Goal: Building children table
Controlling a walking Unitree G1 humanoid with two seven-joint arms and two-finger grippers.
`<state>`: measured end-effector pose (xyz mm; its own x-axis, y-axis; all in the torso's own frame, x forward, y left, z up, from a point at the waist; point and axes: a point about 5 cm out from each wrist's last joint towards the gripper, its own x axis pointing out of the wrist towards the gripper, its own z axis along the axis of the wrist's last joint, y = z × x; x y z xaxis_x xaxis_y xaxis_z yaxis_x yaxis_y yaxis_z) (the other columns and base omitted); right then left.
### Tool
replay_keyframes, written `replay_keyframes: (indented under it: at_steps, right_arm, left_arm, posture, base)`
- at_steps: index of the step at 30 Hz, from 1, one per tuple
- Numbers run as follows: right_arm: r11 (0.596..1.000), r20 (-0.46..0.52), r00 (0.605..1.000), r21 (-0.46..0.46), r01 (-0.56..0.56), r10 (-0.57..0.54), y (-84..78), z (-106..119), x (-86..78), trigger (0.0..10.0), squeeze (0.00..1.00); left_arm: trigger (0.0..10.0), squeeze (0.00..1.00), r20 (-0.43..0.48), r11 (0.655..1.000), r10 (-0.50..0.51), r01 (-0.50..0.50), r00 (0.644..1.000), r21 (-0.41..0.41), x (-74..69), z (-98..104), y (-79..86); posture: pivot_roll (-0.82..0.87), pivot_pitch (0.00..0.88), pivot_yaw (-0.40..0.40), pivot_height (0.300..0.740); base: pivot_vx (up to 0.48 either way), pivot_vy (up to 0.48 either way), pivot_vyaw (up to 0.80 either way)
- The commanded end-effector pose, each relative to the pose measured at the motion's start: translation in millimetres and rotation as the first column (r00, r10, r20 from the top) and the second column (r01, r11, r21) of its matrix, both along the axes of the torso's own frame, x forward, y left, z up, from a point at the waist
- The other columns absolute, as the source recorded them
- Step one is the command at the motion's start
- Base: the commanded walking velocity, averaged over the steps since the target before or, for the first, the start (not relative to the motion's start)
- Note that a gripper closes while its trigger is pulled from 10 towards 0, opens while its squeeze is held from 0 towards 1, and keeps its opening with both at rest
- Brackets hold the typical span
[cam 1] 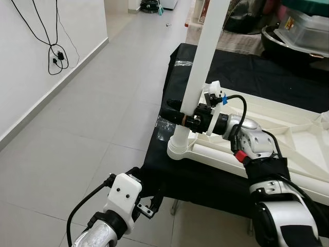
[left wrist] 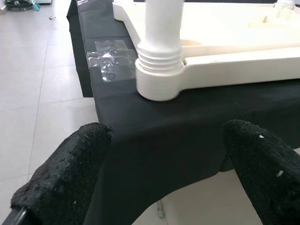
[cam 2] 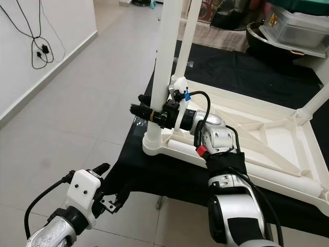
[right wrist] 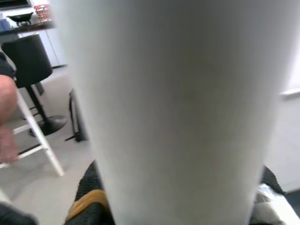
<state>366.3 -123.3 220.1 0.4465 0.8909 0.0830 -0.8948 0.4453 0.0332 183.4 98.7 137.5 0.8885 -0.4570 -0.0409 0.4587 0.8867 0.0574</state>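
My left gripper (left wrist: 164,173) hangs low beside the black-covered bench (cam 1: 205,177), fingers spread wide and empty. The white table top (cam 2: 267,139) lies upside down on that bench. At its near corner a white leg (cam 1: 198,77) stands upright in its socket; my right gripper (cam 1: 180,116) is clamped around it.

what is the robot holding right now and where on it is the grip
The right gripper clamps the upright white plastic table leg low down, just above its threaded socket. The left gripper is open, holding nothing.
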Motion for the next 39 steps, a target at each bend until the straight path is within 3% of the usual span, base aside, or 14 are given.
replay_keyframes:
  at_steps: [1,8,12,15,16,20,25,26,27,28,29,32,33,39]
  right_arm:
    - [0.999,-0.016,0.999,0.020,0.045,-0.045,8.1,0,3.8,0.0,0.00]
    - [0.928,0.009,0.928,-0.037,0.371,-0.371,-6.8,-8,11.7,0.0,0.00]
    - [0.613,-0.005,0.613,-0.043,0.789,-0.790,-29.6,-18,5.4,0.0,0.00]
    - [0.477,-0.020,0.477,-0.049,0.877,-0.879,-36.9,-22,-0.6,0.0,0.00]
    - [0.317,-0.051,0.314,-0.046,0.947,-0.948,-42.9,-25,-9.5,0.0,0.00]
    - [0.039,-0.146,0.030,-0.053,0.998,-0.989,-37.7,-31,-27.6,0.0,0.00]
    - [0.036,-0.162,0.026,-0.062,0.997,-0.986,-22.4,-31,-28.7,0.0,0.00]
    - [0.095,-0.169,0.089,-0.031,0.995,-0.982,-12.7,-29,-27.0,10.0,0.00]
    - [0.180,-0.184,0.177,0.001,0.984,-0.967,-3.9,-27,-24.9,10.0,0.45]
    - [0.180,-0.184,0.177,0.001,0.984,-0.967,-3.9,-27,-24.9,10.0,0.45]
    - [0.221,-0.174,0.222,0.027,0.975,-0.959,-0.8,-24,-24.9,10.0,1.00]
    - [0.243,-0.154,0.249,0.062,0.968,-0.956,-6.7,-18,-24.4,10.0,1.00]
    - [0.267,-0.144,0.278,0.089,0.959,-0.950,-13.1,-13,-21.8,10.0,0.00]
    - [0.404,-0.159,0.431,0.176,0.898,-0.888,-24.8,-2,-11.6,10.0,0.00]
  left_arm:
    - [10.0,0.00,-0.014,1.000,0.002,-0.002,1.000,0.000,-1.4,-1,-1.0]
    - [10.0,0.00,-0.013,1.000,0.010,-0.010,1.000,-0.004,1.1,-1,-1.8]
    - [10.0,0.00,-0.009,1.000,0.006,-0.006,1.000,-0.008,4.6,-2,-3.4]
    - [10.0,0.00,-0.007,1.000,0.005,-0.005,1.000,-0.008,5.0,-2,-3.8]
    - [10.0,0.00,-0.006,1.000,0.005,-0.005,1.000,-0.007,5.2,-3,-3.9]
    - [10.0,0.00,-0.006,1.000,0.003,-0.003,1.000,-0.004,5.3,-3,-3.6]
    - [10.0,0.00,-0.005,1.000,0.002,-0.002,1.000,-0.001,5.4,-2,-3.6]
    - [10.0,0.00,-0.006,1.000,0.001,-0.001,1.000,-0.001,5.1,-3,-3.9]
    - [10.0,0.00,-0.007,1.000,0.000,0.000,1.000,0.000,4.9,-3,-4.2]
    - [10.0,0.00,-0.007,1.000,0.000,0.000,1.000,0.000,4.9,-3,-4.2]
    - [10.0,0.00,-0.009,1.000,0.000,0.000,1.000,-0.001,4.8,-3,-3.9]
    - [10.0,0.00,-0.012,1.000,-0.001,0.001,1.000,-0.002,4.3,-4,-3.4]
    - [10.0,0.00,-0.014,1.000,-0.003,0.003,1.000,-0.002,4.1,-4,-3.2]
    - [10.0,0.00,-0.015,1.000,-0.006,0.006,1.000,-0.002,4.5,-5,-3.1]
  posture:
    - [0.14,0.101,-0.125,0.740]
    - [0.12,0.105,-0.116,0.740]
    - [0.11,0.094,-0.119,0.740]
    - [0.11,0.093,-0.121,0.740]
    - [0.11,0.087,-0.120,0.740]
    - [0.12,0.085,-0.118,0.740]
    - [0.13,0.085,-0.118,0.740]
    - [0.13,0.080,-0.118,0.740]
    - [0.13,0.075,-0.124,0.740]
    - [0.13,0.075,-0.124,0.740]
    - [0.12,0.075,-0.125,0.740]
    - [0.12,0.073,-0.120,0.740]
    - [0.12,0.070,-0.119,0.740]
    - [0.12,0.070,-0.121,0.740]
  base:
    - [0.000,0.000,0.00]
    - [0.000,0.000,0.00]
    - [0.000,0.000,0.00]
    - [0.000,0.000,0.00]
    - [0.000,0.000,0.00]
    - [0.000,0.000,0.00]
    - [0.000,0.000,0.00]
    - [0.000,0.000,0.00]
    - [0.000,0.000,0.00]
    - [0.000,0.000,0.00]
    - [0.000,0.000,0.00]
    - [0.000,0.000,0.00]
    - [0.000,0.000,0.00]
    - [0.000,0.000,0.00]
